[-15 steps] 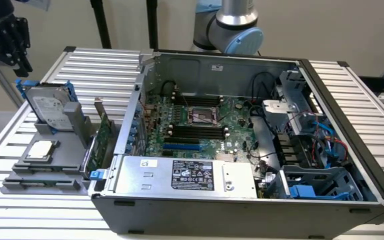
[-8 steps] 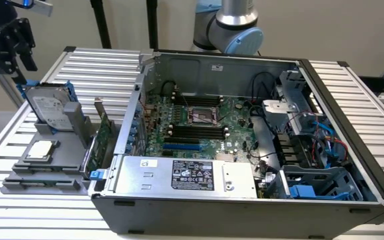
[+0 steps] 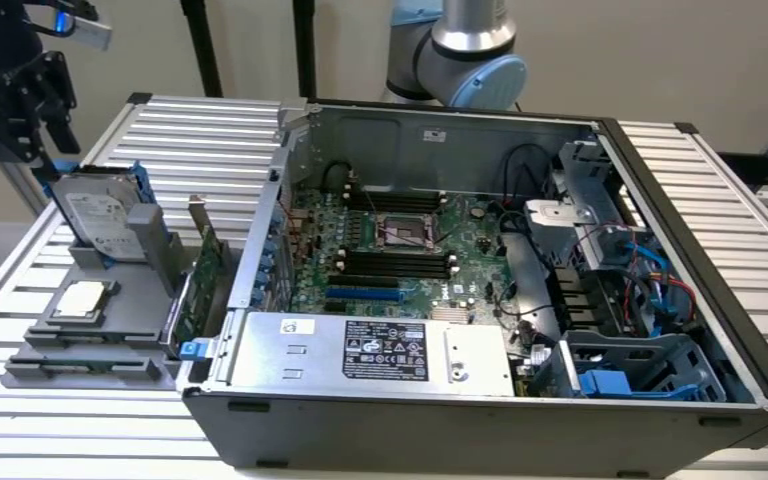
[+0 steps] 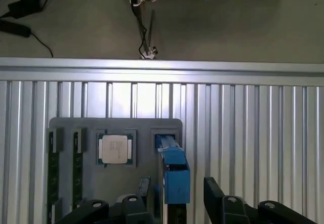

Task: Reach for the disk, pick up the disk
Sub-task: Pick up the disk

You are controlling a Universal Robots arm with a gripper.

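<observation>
On the slatted table (image 3: 704,200), at the exterior view's left of the open case (image 3: 491,435), the tray (image 4: 143,143) holds the disk (image 3: 97,215) upright in its slot; gripper (image 4: 176,182) just above, jaws released, astride its top edge.

Even bright light, glare on table slats (image 4: 147,95) (wrist view), soft shadows inside case (image 3: 491,140)
</observation>
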